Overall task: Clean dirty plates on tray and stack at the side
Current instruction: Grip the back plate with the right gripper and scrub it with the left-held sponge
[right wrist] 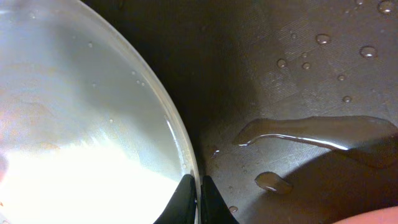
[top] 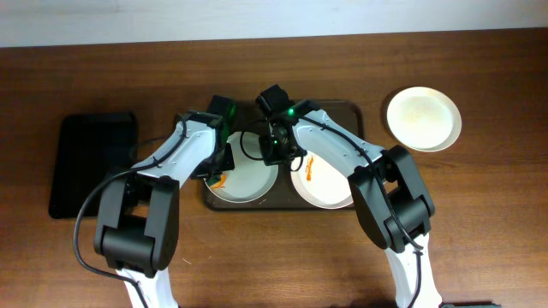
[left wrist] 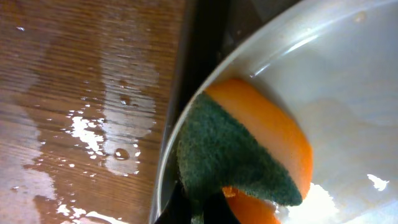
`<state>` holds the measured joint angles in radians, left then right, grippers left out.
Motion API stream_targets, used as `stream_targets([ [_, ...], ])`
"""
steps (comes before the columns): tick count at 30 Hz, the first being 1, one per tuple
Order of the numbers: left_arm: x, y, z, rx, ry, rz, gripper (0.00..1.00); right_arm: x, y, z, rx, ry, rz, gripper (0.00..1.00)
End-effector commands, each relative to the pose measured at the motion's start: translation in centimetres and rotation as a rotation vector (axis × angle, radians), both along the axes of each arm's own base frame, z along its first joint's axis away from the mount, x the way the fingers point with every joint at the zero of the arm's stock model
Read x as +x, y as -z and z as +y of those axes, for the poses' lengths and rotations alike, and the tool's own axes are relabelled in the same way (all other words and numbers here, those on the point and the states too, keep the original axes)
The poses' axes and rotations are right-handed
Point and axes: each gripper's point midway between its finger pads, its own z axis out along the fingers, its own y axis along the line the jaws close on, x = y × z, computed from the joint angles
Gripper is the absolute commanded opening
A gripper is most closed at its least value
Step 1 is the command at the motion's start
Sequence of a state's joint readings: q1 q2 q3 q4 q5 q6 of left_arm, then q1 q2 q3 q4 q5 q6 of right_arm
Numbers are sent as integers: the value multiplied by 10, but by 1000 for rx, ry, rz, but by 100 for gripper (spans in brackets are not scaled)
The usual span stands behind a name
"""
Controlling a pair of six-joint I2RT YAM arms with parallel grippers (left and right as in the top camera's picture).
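Note:
Two white plates lie on the dark brown tray [top: 351, 111]: a left plate [top: 248, 175] and a right plate [top: 330, 184] with an orange smear [top: 310, 167]. A third plate [top: 423, 118] sits on the table at the right. My left gripper [top: 218, 175] is shut on an orange and green sponge [left wrist: 249, 155], pressed against the left plate's rim [left wrist: 323, 81]. My right gripper [top: 272, 150] is shut on that same plate's rim [right wrist: 180, 155] at the opposite side, fingertips [right wrist: 198, 199] clamped over the edge.
A glossy black tray [top: 90, 162] lies at the far left. Water drops and a puddle [right wrist: 311, 134] wet the brown tray's textured surface. The wooden table beside the tray is wet [left wrist: 106, 130].

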<state>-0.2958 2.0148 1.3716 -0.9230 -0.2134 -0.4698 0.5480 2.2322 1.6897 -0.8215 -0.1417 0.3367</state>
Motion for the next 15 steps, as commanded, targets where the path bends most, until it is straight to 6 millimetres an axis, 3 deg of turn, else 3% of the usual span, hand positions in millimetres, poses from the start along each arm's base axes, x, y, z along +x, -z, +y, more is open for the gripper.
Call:
stream_targets([
  [1,21,-24,37,203,-34,-48,0,-12,20,-12,-71,-2,38,4],
  [3,40,-53,26,155,-39,-93,0,-12,20,-13,-71,-2,38,4],
  [4,44,-56,12,76,-37,-94,0,-12,20,-13,-71,-2,38,4],
  [7,41,-45,-56,-304,104,-38,0,-10,19,-11,-65,18,34,4],
  [8,36,-41,-62,-344,105,-20,0,-11,19,-11,-65,18,34,4],
  [13,-4,4,-55,-341,78,93,0,-10,19,-12,-68,18,33,4],
  [15,-15,20,-41,-273,72,109,0,-8,19,-16,-68,29,34,4],
])
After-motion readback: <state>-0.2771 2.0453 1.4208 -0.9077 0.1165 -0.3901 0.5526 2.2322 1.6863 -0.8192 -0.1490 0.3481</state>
